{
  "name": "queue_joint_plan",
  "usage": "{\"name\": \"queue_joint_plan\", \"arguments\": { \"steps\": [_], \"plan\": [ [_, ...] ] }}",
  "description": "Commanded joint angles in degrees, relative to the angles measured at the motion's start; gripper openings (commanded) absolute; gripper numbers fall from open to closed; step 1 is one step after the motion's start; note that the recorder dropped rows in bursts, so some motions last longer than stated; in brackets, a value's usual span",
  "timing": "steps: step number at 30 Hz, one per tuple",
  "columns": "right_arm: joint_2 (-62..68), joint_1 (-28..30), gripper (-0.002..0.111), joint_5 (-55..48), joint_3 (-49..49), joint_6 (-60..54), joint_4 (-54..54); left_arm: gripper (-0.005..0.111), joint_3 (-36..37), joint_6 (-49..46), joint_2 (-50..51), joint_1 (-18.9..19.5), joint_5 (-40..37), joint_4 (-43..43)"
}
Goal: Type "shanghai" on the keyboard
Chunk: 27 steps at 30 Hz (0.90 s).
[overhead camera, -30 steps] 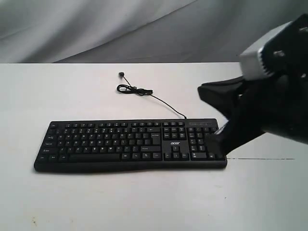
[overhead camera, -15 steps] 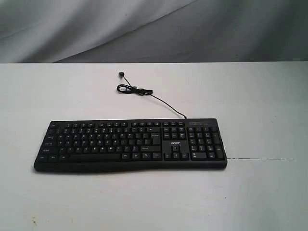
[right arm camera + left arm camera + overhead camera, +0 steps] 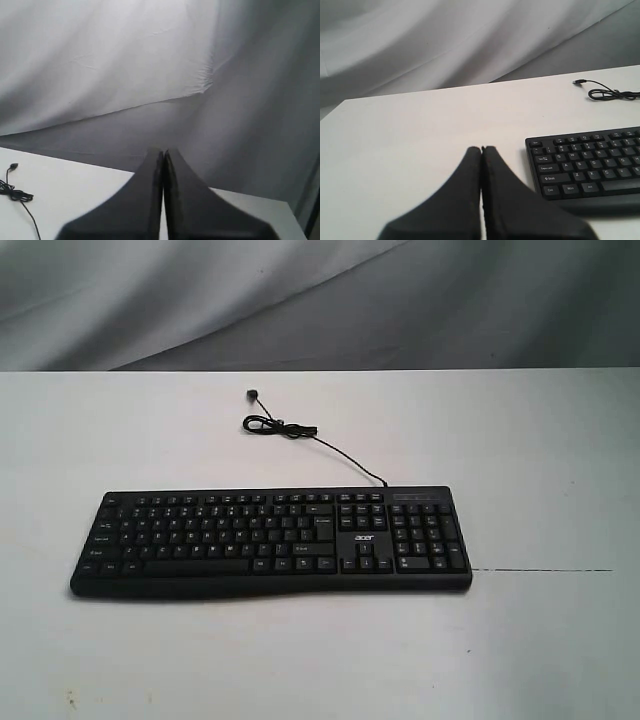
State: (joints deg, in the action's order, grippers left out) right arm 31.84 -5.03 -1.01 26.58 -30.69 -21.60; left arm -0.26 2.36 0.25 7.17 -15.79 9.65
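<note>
**Grippers closed and empty; keyboard [image 3: 270, 540] flat on the table [image 3: 540, 440]**

Fingertips of the left gripper [image 3: 481, 150] were seen pressed together, and nothing was held between them. This gripper was held over bare white table, near the keyboard's end where the Ctrl, Shift and Caps Lock keys sit, and apart from it. The right gripper [image 3: 163, 151] was likewise shut tip to tip, with nothing gripped. It was raised and pointed towards the grey draped cloth [image 3: 125, 65] behind the table. In its wrist view only a strip of tabletop and part of the cable [image 3: 17, 196] were caught below it.

In the exterior view the keyboard was laid lengthwise across the table, number pad to the right. A white acer logo [image 3: 364, 537] was printed above the arrow keys. The thin black cable was led from the back edge near the number pad to a small coil. The plug [image 3: 253, 394] was left loose on the table behind it. A thin dark line [image 3: 540, 570] was marked on the tabletop just right of the keyboard.
</note>
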Motion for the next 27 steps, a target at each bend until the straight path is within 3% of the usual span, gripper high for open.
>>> {"name": "queue_joint_plan", "arguments": {
  "steps": [1, 4, 13, 17, 27],
  "plan": [
    [-5.4, 5.5, 0.000, 0.1, -6.1, 13.6, 10.2, 0.000, 0.3, 0.3, -0.2, -0.4, 0.6, -0.1],
    [-12.4, 11.1, 0.000, -0.6, -12.0, 15.1, 13.2, 0.000, 0.3, 0.3, -0.2, -0.4, 0.6, -0.1],
    [-27.7, 11.4, 0.000, -1.9, -25.9, 19.2, 16.8, 0.000, 0.3, 0.3, -0.2, -0.4, 0.6, -0.1],
    [-31.8, 11.4, 0.000, -10.8, -26.6, 19.2, 16.8, 0.000, 0.3, 0.3, -0.2, -0.4, 0.6, -0.1],
    [-31.8, 8.1, 0.000, -17.5, -26.6, 19.2, 16.8, 0.000, 0.3, 0.3, -0.2, -0.4, 0.6, -0.1]
  ]
}}
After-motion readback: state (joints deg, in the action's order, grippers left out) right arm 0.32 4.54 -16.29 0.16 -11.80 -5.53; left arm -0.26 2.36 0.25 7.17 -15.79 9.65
